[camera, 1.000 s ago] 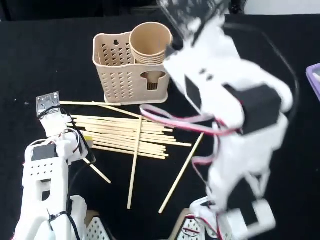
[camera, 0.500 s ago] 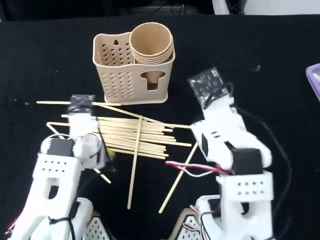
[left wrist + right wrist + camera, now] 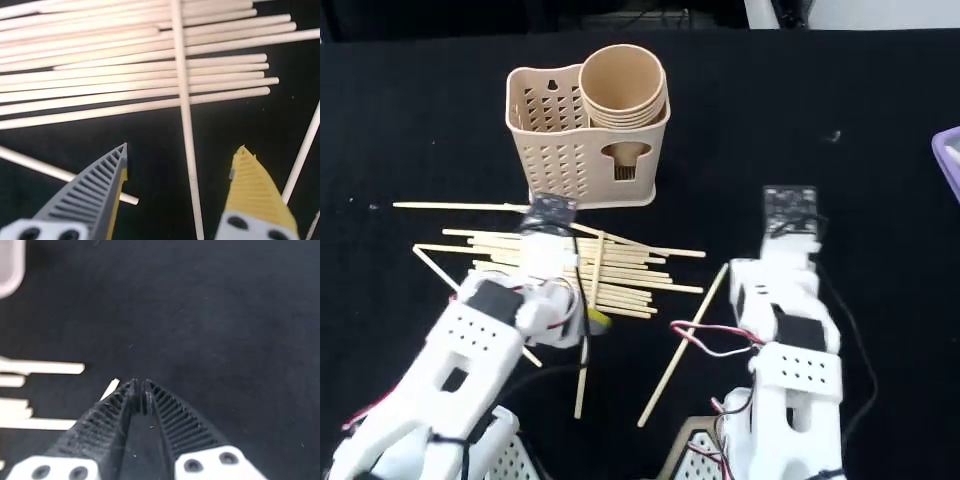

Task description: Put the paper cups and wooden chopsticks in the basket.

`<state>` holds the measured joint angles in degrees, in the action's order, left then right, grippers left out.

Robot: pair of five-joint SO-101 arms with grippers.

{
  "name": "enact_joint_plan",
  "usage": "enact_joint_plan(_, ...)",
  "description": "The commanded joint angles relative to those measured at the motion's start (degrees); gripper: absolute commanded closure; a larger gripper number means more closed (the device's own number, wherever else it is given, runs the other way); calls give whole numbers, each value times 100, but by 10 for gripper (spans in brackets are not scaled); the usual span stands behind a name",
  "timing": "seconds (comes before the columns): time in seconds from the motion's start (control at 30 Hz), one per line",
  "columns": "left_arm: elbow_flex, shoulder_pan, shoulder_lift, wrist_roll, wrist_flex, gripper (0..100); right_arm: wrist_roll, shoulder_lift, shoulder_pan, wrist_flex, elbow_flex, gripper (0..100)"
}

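Left arm is nearer to the chopsticks.
The basket [image 3: 575,160] holds the paper cups [image 3: 622,85]; the wooden chopsticks [image 3: 620,272] lie before it. The left gripper [image 3: 183,147], jaws apart, straddles one crossing stick [image 3: 187,130]; the right gripper [image 3: 141,387], closed and empty, sits aside.

Beige basket [image 3: 570,165], hole-dotted walls; tan paper cups [image 3: 622,78]; pale wooden chopsticks [image 3: 630,275]; black table [image 3: 420,90]; left gripper [image 3: 183,146] grey, yellow.

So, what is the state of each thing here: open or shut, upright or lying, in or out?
Beige perforated plastic basket: upright, cups in one compartment.
Stack of brown paper cups: nested, upright, inside the basket.
Pale wooden chopsticks: lying loose on the black table, outside the basket.
Left gripper: open, above the chopsticks.
Right gripper: shut, empty.
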<state>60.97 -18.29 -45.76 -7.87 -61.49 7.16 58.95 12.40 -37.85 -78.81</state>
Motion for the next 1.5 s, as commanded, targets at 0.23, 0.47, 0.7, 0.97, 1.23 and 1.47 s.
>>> enact_joint_plan(0.23, -1578, -426, 3262, -44, 501, 676, -352, 171, 440, 167, 22, 973)
enact_joint_plan(0.47, -1991, -866, 4070, 747, 510, 772, -360, 154, 484, 290, 13, 973)
enact_joint_plan(0.7, -2123, -725, 4053, 1152, 422, 968, -378, 180, 870, 299, 57, 973)
enact_joint_plan(0.97, -3046, -954, 4053, 1196, -554, 965, -378, 180, 897, 299, 66, 975)
enact_joint_plan(1.23, -3600, -2018, 4114, 1152, -1029, 897, -1530, 189, 2593, 290, 453, 974)
enact_joint_plan(1.47, -3600, -2457, 4123, 1152, -105, 844, -1644, 154, 2936, 308, 523, 974)
